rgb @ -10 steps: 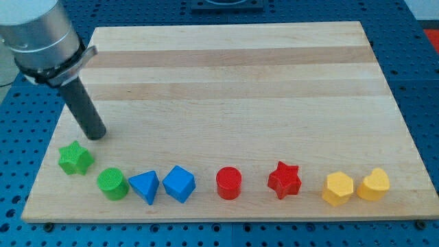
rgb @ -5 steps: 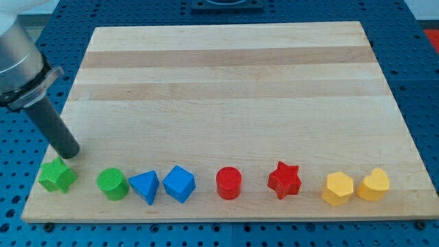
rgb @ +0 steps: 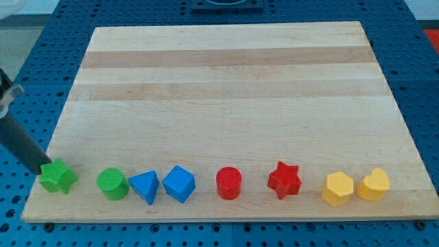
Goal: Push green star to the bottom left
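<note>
The green star (rgb: 57,177) lies on the wooden board (rgb: 226,82) near its bottom left corner, at the view's lower left. My tip (rgb: 39,168) is at the star's upper left edge, touching or nearly touching it, over the board's left edge. The dark rod slants up to the view's left. To the star's right runs a row: a green cylinder (rgb: 112,184), a blue triangular block (rgb: 145,186), a blue cube (rgb: 179,183), a red cylinder (rgb: 228,183), a red star (rgb: 284,180), a yellow hexagon block (rgb: 338,189) and a yellow heart-like block (rgb: 373,184).
A blue perforated table (rgb: 425,89) surrounds the board on all sides. The board's left edge runs just beside the green star.
My tip has moved to the view's lower left, from the star's upper right to its upper left. The green star slid left and slightly down towards the corner. The other blocks have not moved.
</note>
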You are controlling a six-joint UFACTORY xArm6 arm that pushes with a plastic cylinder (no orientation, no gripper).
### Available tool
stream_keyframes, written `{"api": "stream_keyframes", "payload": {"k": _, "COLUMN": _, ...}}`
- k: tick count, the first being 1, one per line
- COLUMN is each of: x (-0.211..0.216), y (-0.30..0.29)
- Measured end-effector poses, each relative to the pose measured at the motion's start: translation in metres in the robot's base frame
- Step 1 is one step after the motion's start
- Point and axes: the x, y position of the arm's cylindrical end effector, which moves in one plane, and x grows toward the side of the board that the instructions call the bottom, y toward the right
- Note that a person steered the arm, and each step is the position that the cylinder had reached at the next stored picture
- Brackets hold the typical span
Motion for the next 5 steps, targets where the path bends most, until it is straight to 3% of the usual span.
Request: {"api": "stream_keyframes", "payload": {"k": 5, "x": 0.017, "y": 0.019}}
